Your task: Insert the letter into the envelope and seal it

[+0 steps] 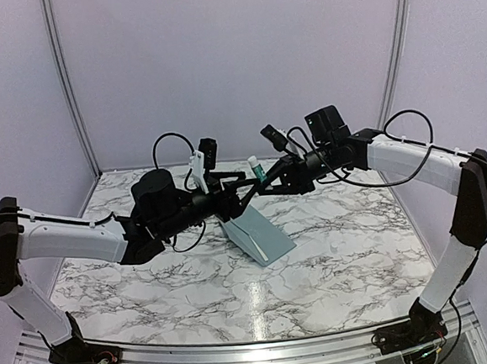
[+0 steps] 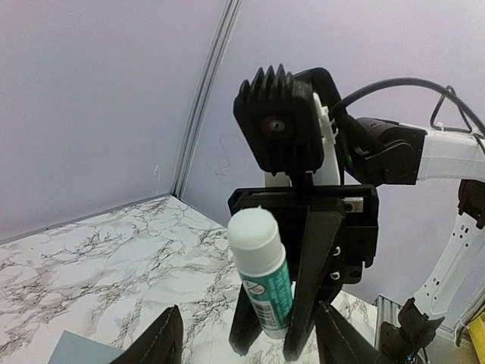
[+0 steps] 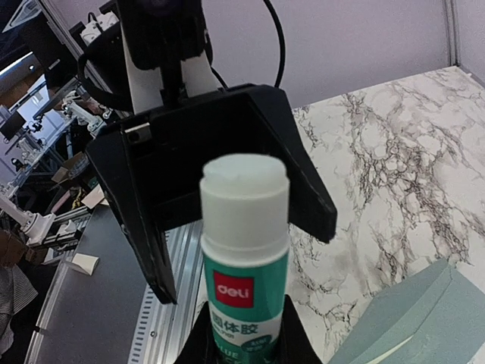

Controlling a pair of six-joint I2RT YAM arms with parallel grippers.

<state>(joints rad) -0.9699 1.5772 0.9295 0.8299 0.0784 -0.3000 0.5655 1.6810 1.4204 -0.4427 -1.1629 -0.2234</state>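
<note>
Both arms raised mid-table, wrists facing each other above the marble table (image 1: pixel 150 282). Right gripper (image 2: pixel 267 334) is clamped on a white-and-green glue stick (image 3: pixel 244 250): in the right wrist view the tube stands straight up out of its fingers, cap end away from the wrist, lower body cut off by the frame edge, so the contact itself is only partly seen. In the left wrist view the same tube sits between two dark fingers (image 2: pixel 307 288) of that gripper, tilted slightly. Left gripper (image 3: pixel 235 220) faces it with jaws spread wide, one to each side of the cap and clear of it; nothing between them. In the left wrist view only the two dark fingertips (image 2: pixel 159 341) show at the bottom edge, well apart. Below and just past the meeting point, the envelope (image 1: pixel 261 238) lies on the table, grey-blue, one part lifted at an angle; whether that is the flap I cannot tell. A corner of it shows under the right gripper (image 3: pixel 409 318), pale inner edge visible. The letter cannot be made out in any view. Overhead, the grippers' black bodies overlap, and the tube is a small speck (image 1: pixel 257 169).
</note>
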